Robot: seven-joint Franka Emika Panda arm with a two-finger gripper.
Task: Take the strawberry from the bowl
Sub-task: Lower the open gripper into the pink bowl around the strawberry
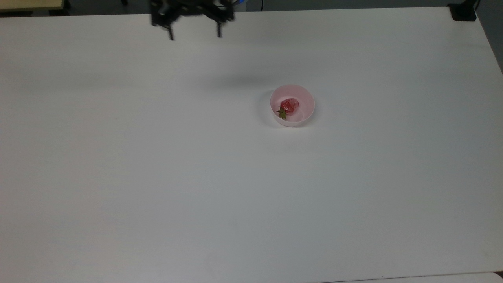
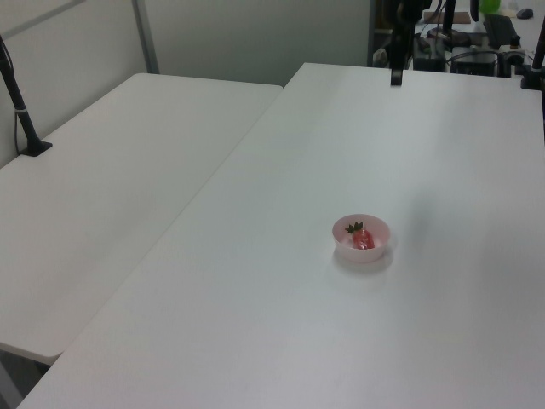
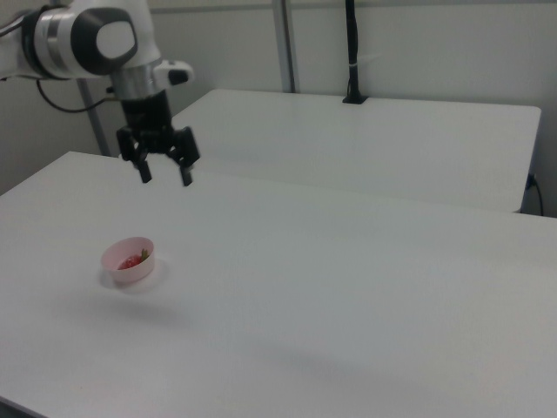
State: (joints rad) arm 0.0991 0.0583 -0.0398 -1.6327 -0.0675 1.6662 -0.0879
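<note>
The pale pink bowl (image 1: pixel 293 122) stands on the white table, a little right of centre in the top view. The red strawberry (image 1: pixel 289 104) lies inside it, green cap toward the top view's lower left. Bowl (image 2: pixel 350 249) and strawberry (image 2: pixel 363 241) also appear in the left view, and the bowl (image 3: pixel 122 273) with the strawberry (image 3: pixel 133 259) in the right view. My gripper (image 1: pixel 195 35) hangs open and empty near the table's far edge, well up and to the left of the bowl in the top view. In the right view the gripper (image 3: pixel 165 178) is above and slightly right of the bowl.
A second white table (image 2: pixel 111 179) adjoins on the left view's left, with a black clamped post (image 2: pixel 24 115) on it. A black clamp (image 1: pixel 463 11) sits at the top view's upper right corner. The white robot arm (image 3: pixel 87 39) reaches in from the right view's upper left.
</note>
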